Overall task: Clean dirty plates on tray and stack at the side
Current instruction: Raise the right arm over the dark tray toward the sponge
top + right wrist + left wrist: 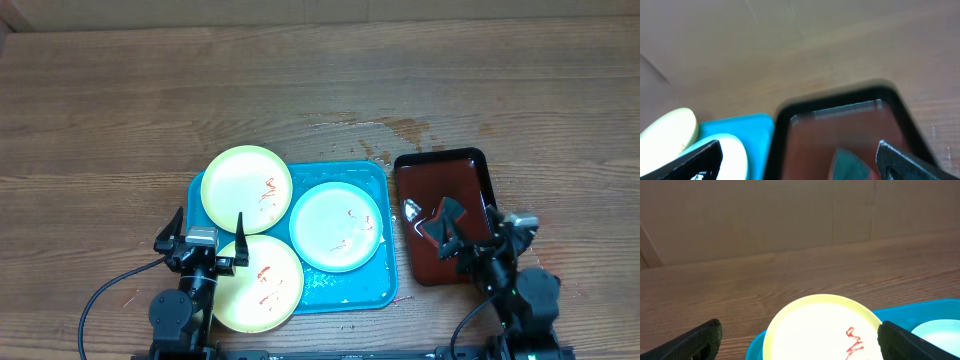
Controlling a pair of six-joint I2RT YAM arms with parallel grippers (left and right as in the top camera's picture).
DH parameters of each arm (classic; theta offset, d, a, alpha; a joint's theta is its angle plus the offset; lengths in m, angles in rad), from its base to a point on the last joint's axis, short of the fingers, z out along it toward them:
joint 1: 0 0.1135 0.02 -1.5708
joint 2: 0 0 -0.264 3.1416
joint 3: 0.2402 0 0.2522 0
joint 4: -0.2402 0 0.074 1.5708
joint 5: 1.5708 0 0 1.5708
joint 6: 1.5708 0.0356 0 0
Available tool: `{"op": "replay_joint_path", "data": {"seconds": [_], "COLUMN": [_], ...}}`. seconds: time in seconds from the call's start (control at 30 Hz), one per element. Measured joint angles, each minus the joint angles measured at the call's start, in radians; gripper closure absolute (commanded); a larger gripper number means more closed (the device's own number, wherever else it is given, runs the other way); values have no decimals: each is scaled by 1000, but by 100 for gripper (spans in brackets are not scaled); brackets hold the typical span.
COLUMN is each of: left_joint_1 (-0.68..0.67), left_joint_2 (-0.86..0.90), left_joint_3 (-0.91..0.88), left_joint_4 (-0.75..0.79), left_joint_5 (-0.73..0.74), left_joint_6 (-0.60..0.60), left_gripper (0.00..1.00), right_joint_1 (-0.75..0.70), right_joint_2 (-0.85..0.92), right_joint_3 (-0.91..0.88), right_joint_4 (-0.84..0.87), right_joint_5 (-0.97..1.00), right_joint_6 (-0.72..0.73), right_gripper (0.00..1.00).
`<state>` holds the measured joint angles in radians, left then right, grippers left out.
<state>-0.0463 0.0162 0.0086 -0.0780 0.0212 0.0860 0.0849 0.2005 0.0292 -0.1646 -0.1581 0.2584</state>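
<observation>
progress: none yet, three red-smeared round plastic plates all on turquoise rectangular plastic tray, nothing stacked | left gripper fingers spread, empty, over near-left plate | right gripper spread, empty, over dark red-brown tray

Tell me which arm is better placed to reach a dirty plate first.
Left. The left gripper hangs open over the near yellow-green plate on the turquoise tray; the right gripper, also open, sits over the dark red tray.

Three plates are in view: an upper yellow-green plate, a lower yellow-green plate and one mint plate. There is one blue tray and one dark red-brown tray. Two grippers show, the left gripper and the right gripper.
</observation>
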Motion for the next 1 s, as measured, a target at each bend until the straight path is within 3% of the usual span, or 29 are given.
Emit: {"op": "replay_joint_path", "data": {"seconds": [0.23,0.6,0.83,1.0], "left_joint_1": [0,0,0,0], "left_joint_2": [2,2,2,2], "left_joint_3": [0,0,0,0], "left_joint_4": [0,0,0,-1], "left_joint_5": [0,0,-1,-1], "left_joint_6": [0,0,0,0], "left_gripper": [0,0,0,0], "right_joint_1": [0,0,0,0], "right_joint_2": [182,454,754,956], "right_joint_3": [211,800,1142,1286], "right_joint_4": [-372,-792,-1060,-1255], "right_joint_5": [-16,-22,-94,-179], "right_joint_6": [-1,3,80,97], "right_gripper": [0,0,0,0]}}
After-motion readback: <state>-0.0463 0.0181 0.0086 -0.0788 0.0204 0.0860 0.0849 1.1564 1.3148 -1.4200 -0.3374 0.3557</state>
